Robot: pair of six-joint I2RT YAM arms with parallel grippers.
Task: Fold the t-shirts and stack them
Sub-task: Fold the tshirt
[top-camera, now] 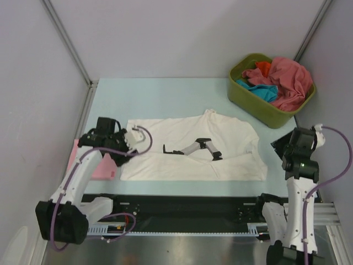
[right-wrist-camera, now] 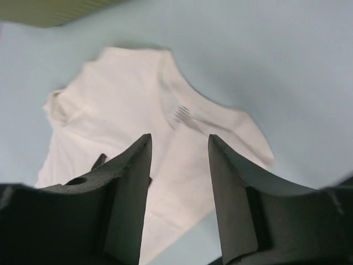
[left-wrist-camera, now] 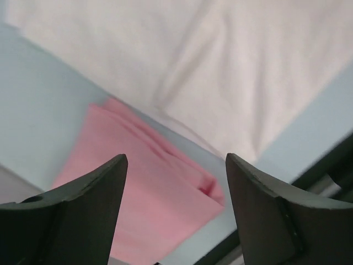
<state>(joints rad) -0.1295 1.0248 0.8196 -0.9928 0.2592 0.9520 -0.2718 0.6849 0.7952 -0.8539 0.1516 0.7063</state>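
Your left gripper [left-wrist-camera: 176,165] is hovering with its fingers spread and nothing between them. It is hanging over the folded light pink t-shirt [left-wrist-camera: 149,204], which is lying at the lower left of the top view. That shirt is sitting just beside the left edge of the white t-shirt [top-camera: 187,165], which is lying partly folded across the middle of the bench [top-camera: 165,91]. Your right gripper [right-wrist-camera: 177,144] is hanging apart and empty near the white t-shirt's right edge. At the upper right, an olive-green tub [top-camera: 251,105] is holding a rose-red t-shirt [top-camera: 288,80], a teal t-shirt [top-camera: 263,92] and an orange t-shirt [top-camera: 263,67] in a heap.
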